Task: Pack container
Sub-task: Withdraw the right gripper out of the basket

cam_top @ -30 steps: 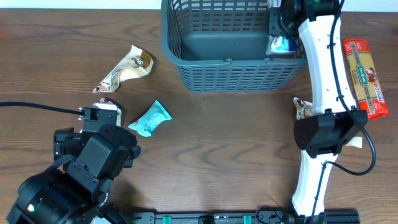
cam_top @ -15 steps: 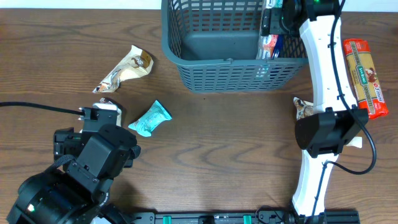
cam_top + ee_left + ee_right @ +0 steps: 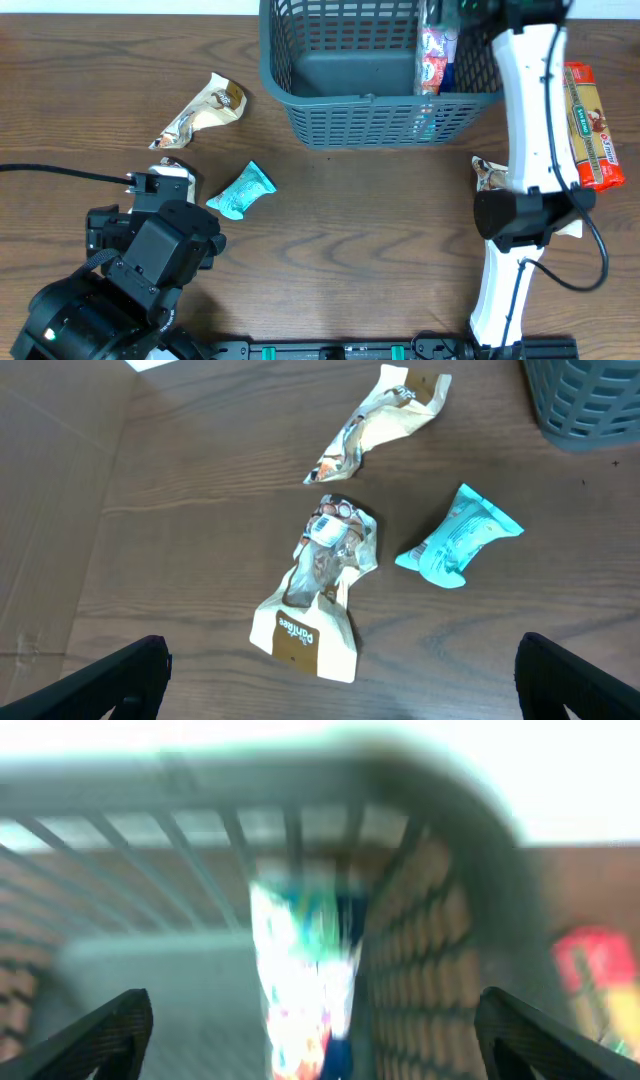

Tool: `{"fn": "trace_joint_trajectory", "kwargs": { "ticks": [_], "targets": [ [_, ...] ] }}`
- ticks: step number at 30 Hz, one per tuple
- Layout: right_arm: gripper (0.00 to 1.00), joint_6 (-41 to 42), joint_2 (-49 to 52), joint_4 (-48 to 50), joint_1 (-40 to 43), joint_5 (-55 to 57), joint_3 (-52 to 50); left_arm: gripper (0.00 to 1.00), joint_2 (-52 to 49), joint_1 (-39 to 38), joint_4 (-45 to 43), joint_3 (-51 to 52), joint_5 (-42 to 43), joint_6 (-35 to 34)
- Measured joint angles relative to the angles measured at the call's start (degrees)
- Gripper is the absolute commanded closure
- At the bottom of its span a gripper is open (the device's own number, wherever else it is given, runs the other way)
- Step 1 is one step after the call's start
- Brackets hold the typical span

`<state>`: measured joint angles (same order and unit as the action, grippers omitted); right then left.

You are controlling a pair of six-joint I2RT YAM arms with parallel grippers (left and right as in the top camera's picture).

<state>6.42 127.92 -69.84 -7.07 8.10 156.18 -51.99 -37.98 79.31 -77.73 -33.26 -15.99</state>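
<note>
The container (image 3: pixel 370 98), a big grey-blue slotted basket, stands at the table's far middle. A colourful snack packet (image 3: pixel 435 55) stands on end inside it, leaning on the right wall; the blurred right wrist view shows this packet (image 3: pixel 300 970) too. My right gripper (image 3: pixel 315 1040) hangs open above it, holding nothing. My left gripper (image 3: pixel 345 690) is open and high over a brown-and-cream packet (image 3: pixel 325 590) at the near left. A teal packet (image 3: pixel 460 538) lies to its right.
A crumpled cream wrapper (image 3: pixel 200 110) lies left of the basket. A long red packet (image 3: pixel 590 120) lies at the right edge, and a small brown packet (image 3: pixel 488 175) shows beside the right arm (image 3: pixel 530 110). A black cable (image 3: pixel 60 173) crosses the left side.
The right gripper opened and let go of the colourful packet, which now stands against the basket's right wall. The gripper drew back towards the far edge. The left arm stayed still.
</note>
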Motion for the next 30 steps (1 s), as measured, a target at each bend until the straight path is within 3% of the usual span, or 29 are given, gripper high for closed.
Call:
{"fn": "trace_joint_trajectory", "kwargs": {
  "ticks": [5, 9, 11, 20, 25, 30],
  "targets": [
    [0.11, -1.88, -1.27, -1.40, 0.22, 2.97, 15.76, 0.01, 0.02, 0.00, -0.02, 0.00, 0.00, -0.02],
    [0.08, 0.66, -5.29, -5.81, 2.71, 10.56, 20.81, 0.01, 0.02, 0.00, 0.00, 0.00, 0.00, -0.02],
    [0.01, 4.13, -7.78, -9.16, 5.53, 14.80, 21.44, 0.01, 0.02, 0.00, 0.00, 0.00, 0.00, -0.02],
    [0.01, 11.63, -12.09, -26.69, 16.57, 17.64, 22.14, 0.01, 0.02, 0.00, -0.02, 0.00, 0.00, -0.02],
    [0.01, 13.73, -12.04, -27.23, 17.31, 14.91, 20.28, 0.01, 0.02, 0.00, 0.00, 0.00, 0.00, -0.02],
    [0.01, 25.07, -12.04, -27.26, 17.88, 14.93, 16.13, 0.01, 0.00, 0.00, -0.02, 0.00, 0.00, -0.02]
  ]
}}
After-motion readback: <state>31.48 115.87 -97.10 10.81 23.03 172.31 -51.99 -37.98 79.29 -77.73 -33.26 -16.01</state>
